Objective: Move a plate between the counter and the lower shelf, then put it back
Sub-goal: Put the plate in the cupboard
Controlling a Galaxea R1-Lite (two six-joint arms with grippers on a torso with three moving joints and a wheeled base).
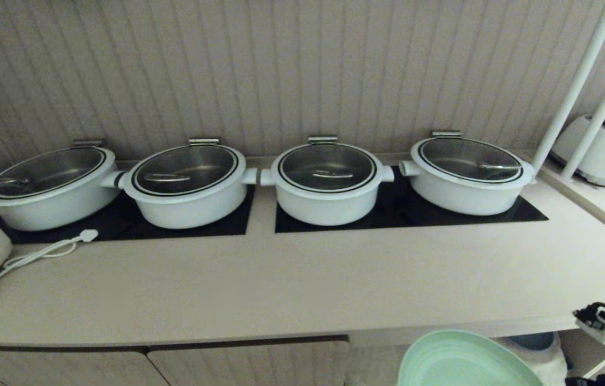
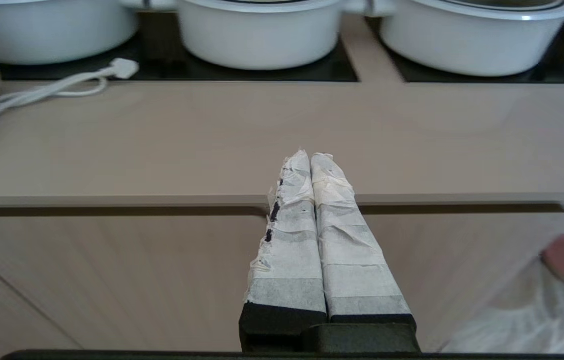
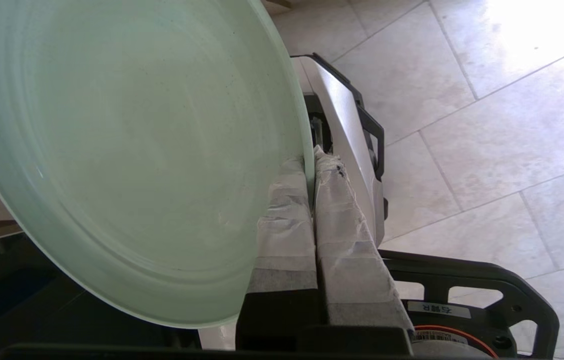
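I have the plate (image 3: 127, 150) pinched by its rim in the right gripper (image 3: 311, 162) — the two taped fingers (image 3: 286, 225) are closed on the edge, one on each face, and almost the whole disc reaches out past the fingertips to one side of them. So the grip is at the very edge, with the plate's weight hanging off it. It stands tilted rather than flat: the right wrist view looks into the dished face and, past the rim, down onto the tiled floor (image 3: 486, 100) and part of the robot's base.

In the head view the plate (image 1: 463, 359) shows low at my right, below the front edge of the counter (image 1: 302, 289) and out in front of it, before the open recess where a dark blue plate (image 1: 535, 340) lies on white cloth. That is the relation everything turns on, as I judge it: the counter top lies above and beyond the fingertips, so the plate has to rise clear of that thick edge before it travels forward, and it needs levelling on the way.

The left gripper (image 2: 310, 156) is closed on nothing, its taped fingers pressed together and pointing at the counter's front edge further to my left. The right arm is the nearer one and already holds the plate — the bare strip of worktop in front of the pots (image 1: 329, 185) looks roomy enough to take it.
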